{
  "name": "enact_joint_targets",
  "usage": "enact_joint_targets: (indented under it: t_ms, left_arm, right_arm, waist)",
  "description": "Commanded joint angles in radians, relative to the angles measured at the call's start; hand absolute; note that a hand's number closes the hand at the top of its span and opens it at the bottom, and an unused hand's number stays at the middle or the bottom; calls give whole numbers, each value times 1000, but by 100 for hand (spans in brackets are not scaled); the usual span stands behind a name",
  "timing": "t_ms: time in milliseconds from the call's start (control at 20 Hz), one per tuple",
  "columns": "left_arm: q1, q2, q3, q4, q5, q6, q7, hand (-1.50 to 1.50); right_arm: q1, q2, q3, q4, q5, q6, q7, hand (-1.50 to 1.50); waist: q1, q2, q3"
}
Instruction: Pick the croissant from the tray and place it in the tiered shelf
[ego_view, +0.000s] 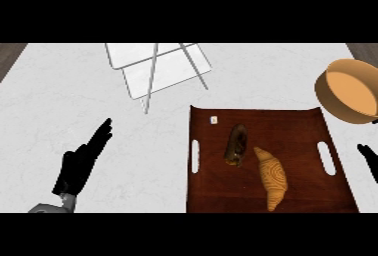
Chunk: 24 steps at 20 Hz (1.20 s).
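A golden croissant (272, 177) lies lengthwise on the dark brown tray (303, 127), right of its middle. The tiered shelf (159, 67), white with thin metal legs, stands at the back of the counter, left of the tray. My left hand (80, 162) rests on the counter left of the tray, fingers straight and pointing away, holding nothing. Only the fingertips of my right hand (368, 159) show at the right edge, just beyond the tray's right handle slot; they look straight.
A dark brown elongated item (237, 145) lies on the tray just left of the croissant. A tan round bowl (351, 92) sits at the back right, past the tray's corner. White marble counter (66, 100) spreads between my left hand and the shelf.
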<state>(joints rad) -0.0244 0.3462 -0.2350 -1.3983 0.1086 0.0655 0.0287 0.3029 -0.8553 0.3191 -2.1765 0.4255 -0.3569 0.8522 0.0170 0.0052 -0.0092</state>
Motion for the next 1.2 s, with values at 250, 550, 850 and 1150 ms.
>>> enact_joint_targets:
  t_ms: [250, 550, 850, 1150]
  left_arm:
    - [-44, -3, -16, 20, -13, -23, 21, 0]
    - [-63, -37, -29, 57, -29, -13, 9, 0]
    - [-55, -40, -16, 52, -19, -9, 28, 0]
    - [-49, -4, 18, 38, -9, -24, 33, 0]
  right_arm:
    - [-173, -118, 95, -7, 218, 348, 478, -150]
    - [-338, 108, 239, 95, 247, 453, 588, -150]
    - [-412, 288, 264, 270, 280, 511, 634, -150]
    - [-432, 469, 279, 374, 404, 573, 635, -150]
  waist:
    - [49, 10, 0]
    - [63, 13, 2]
    - [42, 6, 3]
    - [6, -5, 3]
